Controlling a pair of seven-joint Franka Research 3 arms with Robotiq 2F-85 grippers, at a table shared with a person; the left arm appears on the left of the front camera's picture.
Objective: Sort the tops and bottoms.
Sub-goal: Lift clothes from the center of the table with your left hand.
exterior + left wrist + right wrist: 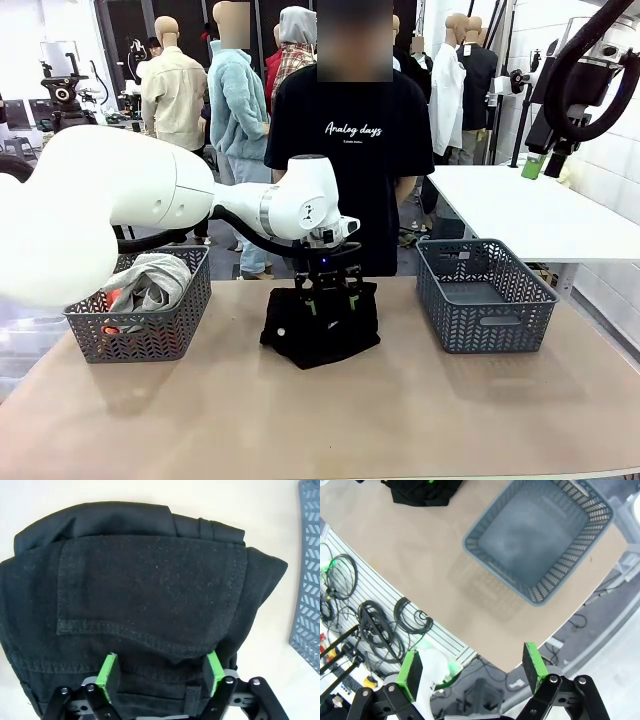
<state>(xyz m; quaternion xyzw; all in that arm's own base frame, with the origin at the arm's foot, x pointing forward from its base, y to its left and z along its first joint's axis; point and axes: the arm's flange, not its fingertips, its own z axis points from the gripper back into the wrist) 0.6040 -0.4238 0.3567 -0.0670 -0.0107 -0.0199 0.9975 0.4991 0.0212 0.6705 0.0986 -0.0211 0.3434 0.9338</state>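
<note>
1. The tops (150, 282) sit in the left basket (140, 345); we judge that half done.
2. The bottoms (320, 332) lie mid-table; our left gripper (161, 672) straddles them, jaws wide, nothing pinched.
3. Our right gripper (472, 665) hangs open, empty, off to one side of the right basket (572, 562).

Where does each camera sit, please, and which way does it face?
Front view: fixed between the arms, facing across the table to the person; the left arm shows.
Left wrist view: on the left wrist, facing down onto the black garment; its open fingers show.
Right wrist view: on the raised right wrist, facing down onto a grey basket; its open fingers show.
Shared: the black garment lies in all three.
</note>
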